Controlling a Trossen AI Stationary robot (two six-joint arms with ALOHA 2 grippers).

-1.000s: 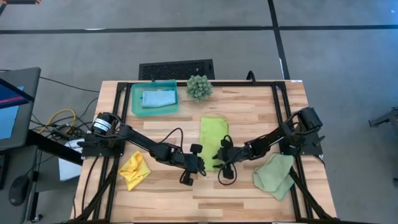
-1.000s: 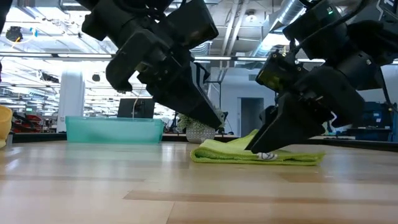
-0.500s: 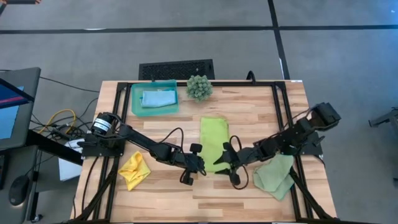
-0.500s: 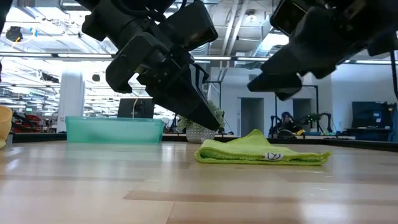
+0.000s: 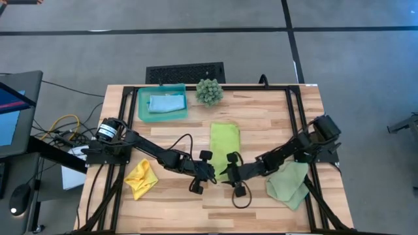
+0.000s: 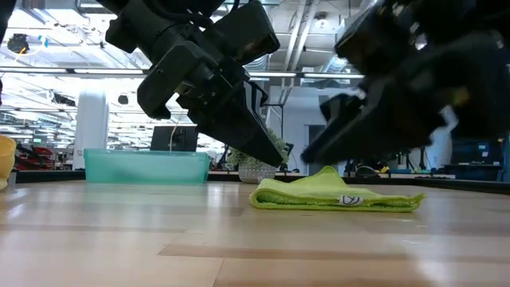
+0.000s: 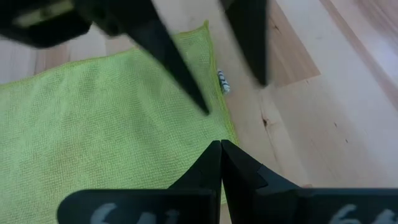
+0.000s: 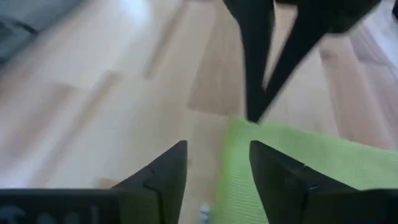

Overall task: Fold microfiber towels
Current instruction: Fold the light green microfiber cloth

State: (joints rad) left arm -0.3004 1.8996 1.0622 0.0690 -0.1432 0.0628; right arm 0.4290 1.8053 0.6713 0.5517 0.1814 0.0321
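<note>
Lime green towel (image 5: 224, 148), folded, lies flat at mid-desk (image 5: 261, 117). Left tool (image 5: 210, 175), fingers pressed together and empty, sits at its near edge; right tool (image 5: 230, 176), fingers parted and empty, hovers alongside. Risk: crowded tools may collide or drag the fold askew.

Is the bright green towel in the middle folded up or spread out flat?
Folded. The lime green towel lies as a narrow strip from above, and the low view shows stacked layers with one end humped up.

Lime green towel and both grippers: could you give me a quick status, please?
Left gripper shut beside lime green towel. Right gripper open, empty, at its near edge. Towel folded flat.
</note>
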